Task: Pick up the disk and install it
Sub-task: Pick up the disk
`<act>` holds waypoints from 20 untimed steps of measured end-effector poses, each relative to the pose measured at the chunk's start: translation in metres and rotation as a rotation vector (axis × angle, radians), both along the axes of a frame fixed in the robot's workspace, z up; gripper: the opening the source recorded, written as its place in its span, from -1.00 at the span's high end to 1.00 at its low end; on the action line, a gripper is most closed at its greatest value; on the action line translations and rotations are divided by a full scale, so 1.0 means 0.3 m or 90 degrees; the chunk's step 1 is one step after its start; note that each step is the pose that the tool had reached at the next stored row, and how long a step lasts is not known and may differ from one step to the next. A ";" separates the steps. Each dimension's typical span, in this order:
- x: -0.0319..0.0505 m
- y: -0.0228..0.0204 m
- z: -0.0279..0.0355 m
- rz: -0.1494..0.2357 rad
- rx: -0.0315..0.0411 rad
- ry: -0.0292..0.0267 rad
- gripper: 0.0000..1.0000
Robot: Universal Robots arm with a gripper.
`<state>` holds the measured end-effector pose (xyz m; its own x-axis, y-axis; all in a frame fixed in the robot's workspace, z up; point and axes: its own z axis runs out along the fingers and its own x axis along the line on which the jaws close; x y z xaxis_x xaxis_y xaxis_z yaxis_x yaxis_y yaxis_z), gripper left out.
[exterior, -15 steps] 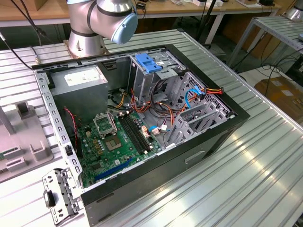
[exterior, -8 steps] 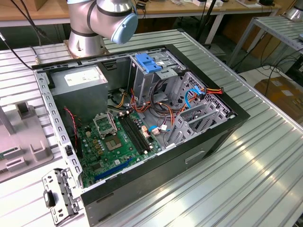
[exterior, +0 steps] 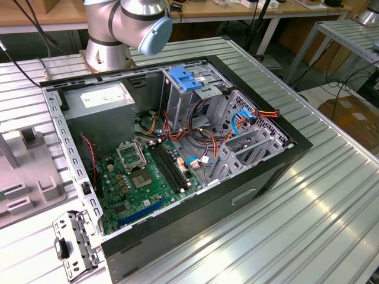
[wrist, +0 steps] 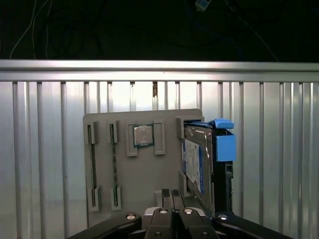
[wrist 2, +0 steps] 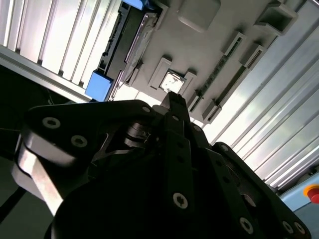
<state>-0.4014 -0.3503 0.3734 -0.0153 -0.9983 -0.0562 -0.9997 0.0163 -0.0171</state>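
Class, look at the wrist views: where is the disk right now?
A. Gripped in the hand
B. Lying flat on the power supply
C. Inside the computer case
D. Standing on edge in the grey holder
D: in the first wrist view the disk stands on edge in a slot of the grey holder, and the hand is not gripping it.

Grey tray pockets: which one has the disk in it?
The end pocket beside the square chip; the disk stands on edge there, blue rails showing.
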 end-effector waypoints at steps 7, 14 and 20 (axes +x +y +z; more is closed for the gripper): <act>0.000 0.030 -0.002 0.000 0.0000 -0.0001 0.79; 0.000 0.062 -0.004 0.000 0.0000 0.0000 0.79; 0.000 0.090 -0.006 0.000 0.0000 0.0000 0.79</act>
<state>-0.4015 -0.3232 0.3716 -0.0153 -0.9983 -0.0562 -0.9997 0.0163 -0.0172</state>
